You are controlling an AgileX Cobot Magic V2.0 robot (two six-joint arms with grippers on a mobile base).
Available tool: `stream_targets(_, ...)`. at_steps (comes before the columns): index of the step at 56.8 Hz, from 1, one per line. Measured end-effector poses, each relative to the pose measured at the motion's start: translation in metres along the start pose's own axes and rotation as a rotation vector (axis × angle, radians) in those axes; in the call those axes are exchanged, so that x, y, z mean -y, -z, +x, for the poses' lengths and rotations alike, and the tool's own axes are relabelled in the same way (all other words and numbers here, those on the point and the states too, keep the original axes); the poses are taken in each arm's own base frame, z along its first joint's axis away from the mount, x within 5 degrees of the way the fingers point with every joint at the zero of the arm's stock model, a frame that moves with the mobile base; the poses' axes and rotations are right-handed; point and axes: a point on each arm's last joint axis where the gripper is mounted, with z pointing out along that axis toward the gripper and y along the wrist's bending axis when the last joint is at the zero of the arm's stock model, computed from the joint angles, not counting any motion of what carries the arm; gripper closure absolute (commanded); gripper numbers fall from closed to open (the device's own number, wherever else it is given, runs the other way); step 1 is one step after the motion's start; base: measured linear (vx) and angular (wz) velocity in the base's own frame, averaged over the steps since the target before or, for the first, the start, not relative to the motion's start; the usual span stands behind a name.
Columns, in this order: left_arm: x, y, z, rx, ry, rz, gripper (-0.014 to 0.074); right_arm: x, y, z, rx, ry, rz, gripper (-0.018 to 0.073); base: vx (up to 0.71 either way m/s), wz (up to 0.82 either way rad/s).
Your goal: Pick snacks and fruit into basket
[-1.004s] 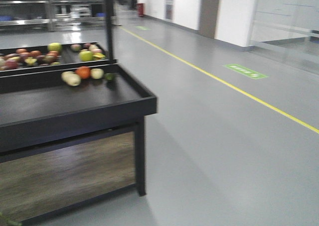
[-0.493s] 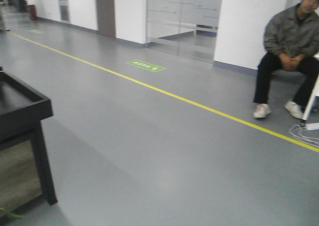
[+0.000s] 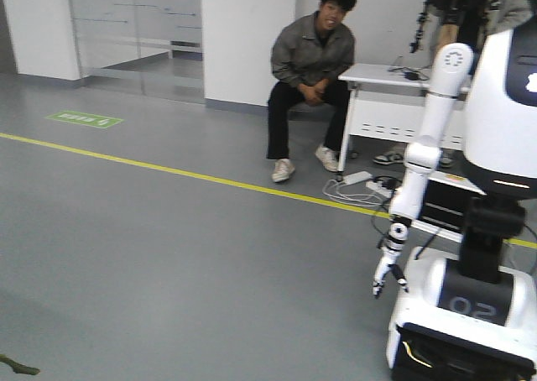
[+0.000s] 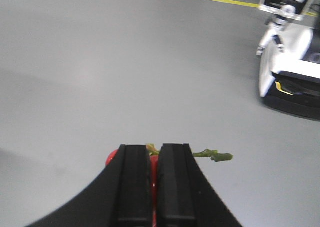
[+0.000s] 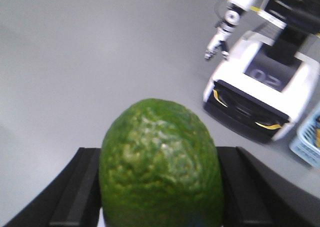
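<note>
Carrying fruit toward the basket (image 5: 309,143) at far right, the right gripper (image 5: 160,187) clamps a green lime (image 5: 161,169) while the left gripper (image 4: 154,187) pinches a red fruit (image 4: 112,158).

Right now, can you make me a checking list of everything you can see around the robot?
Surface: grey floor with a yellow line.
Job's things: green lime and a red fruit with green stem; corner of the blue basket.
Clutter: nothing seen.
Grippers: right gripper shut on the lime; left gripper shut on the red fruit.
Cables: white cables on the floor.
Surroundings: seated person, white desk, another white robot.
</note>
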Motion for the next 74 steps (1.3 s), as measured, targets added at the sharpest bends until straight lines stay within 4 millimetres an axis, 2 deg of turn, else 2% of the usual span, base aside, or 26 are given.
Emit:
stream_targets(36,0.0001,0.0,0.0,0.0,0.001,0.001,0.0602,0.0002,0.0009,0.0003,0.002,0.0,0.001,0.0566,-0.09,-0.65)
stream_targets(74,0.0001,0.0,0.0,0.0,0.001,0.001,0.0602,0.0006,0.0018,0.0037,-0.032,-0.001,0.004,0.0566,0.1,-0.28)
